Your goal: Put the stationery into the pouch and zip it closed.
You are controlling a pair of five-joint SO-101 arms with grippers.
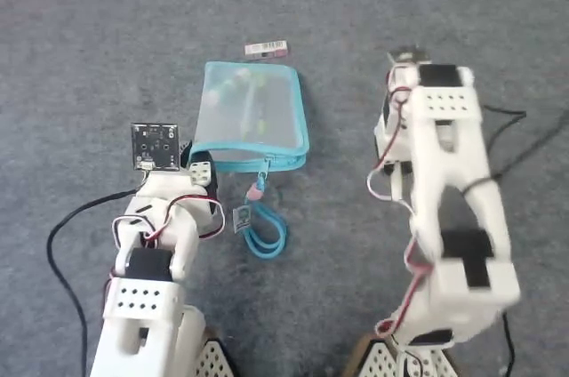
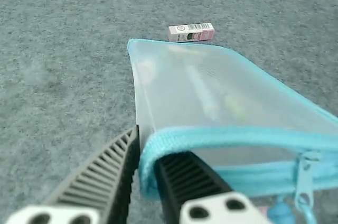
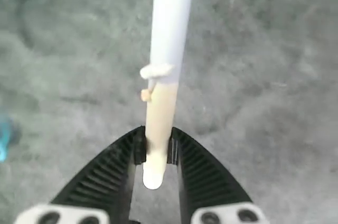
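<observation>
Two robot arms stood at a grey desk (image 1: 80,57), with a translucent, teal-edged pouch (image 1: 253,115) lying flat between them.

The left gripper (image 2: 145,150) sat at the pouch's near corner, on its left side. Its fingers were pinched narrowly on the teal zip edge. One finger lay outside the edge and the other seemed tucked under the upper lip. This hold probably served to pin the pouch and keep its mouth lifted, so that something could be slid in without the pouch sliding away.

The right gripper (image 3: 156,137) hung well to the right of the pouch, above bare desk. Its fingers were clamped on the lower end of a pale pen (image 3: 170,39), which lay crosswise to the fingers. The pen looked meant to go into the mouth, but it was not yet near the opening.

Inside the pouch, through the mesh, showed a pale stick-shaped item and some yellowish and green pieces, too blurred to name. Just beyond the pouch's far edge lay a small pink-and-white box (image 1: 267,48), outside the pouch and touched by nothing.

The zip slider (image 2: 305,167) sat partway along the near edge of the pouch. The two teal bands beside it looked parted, so the mouth seemed open. A blue strap loop (image 1: 265,233) trailed from the slider across the desk, on the side nearer the arms.
</observation>
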